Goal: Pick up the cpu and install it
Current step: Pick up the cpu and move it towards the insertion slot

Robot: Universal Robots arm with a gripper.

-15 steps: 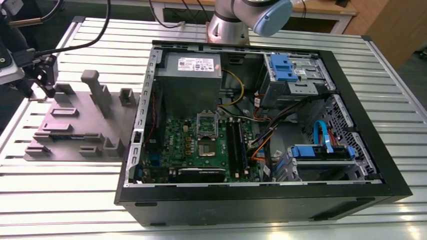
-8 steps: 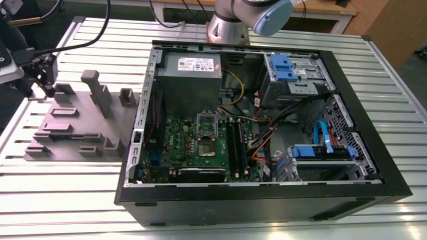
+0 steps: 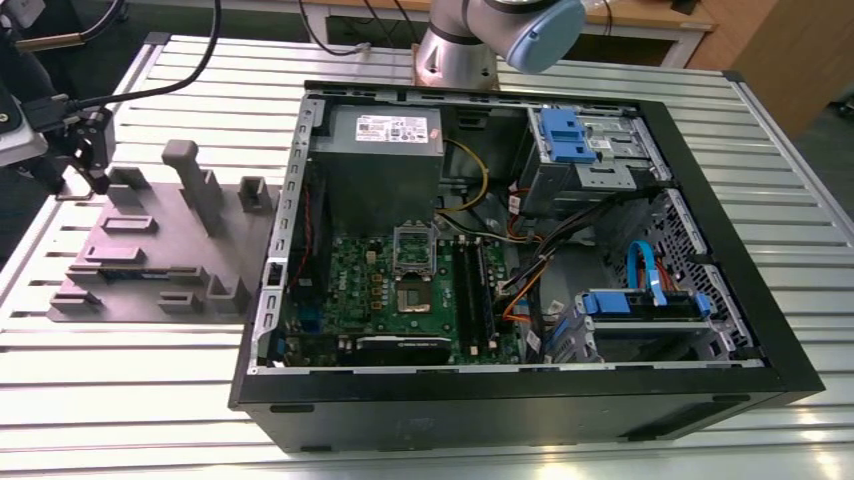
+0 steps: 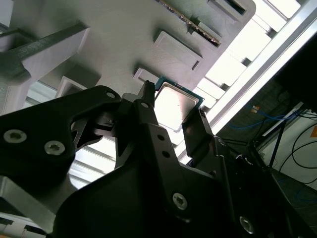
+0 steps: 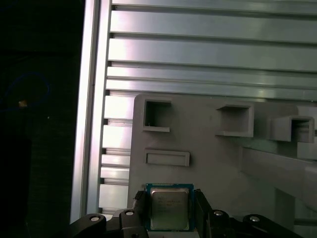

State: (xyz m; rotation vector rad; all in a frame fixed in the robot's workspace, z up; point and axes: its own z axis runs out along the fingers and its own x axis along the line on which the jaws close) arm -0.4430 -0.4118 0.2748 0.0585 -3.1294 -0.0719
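Observation:
The cpu, a small flat square chip with a silvery top and blue-green rim, is held just above the grey holder plate. My gripper has one black finger against each of its two opposite sides. The second wrist view shows the cpu between the same fingers of the gripper, low over the plate. In the exterior view the gripper hangs at the far corner of the holder plate, at that view's left. The bare cpu socket sits on the green motherboard inside the open computer case.
Upright posts and pockets rise from the holder plate. Inside the case are a grey power supply box, black memory sticks, blue drive bays and loose cables. The arm's base stands behind the case on the slatted aluminium table.

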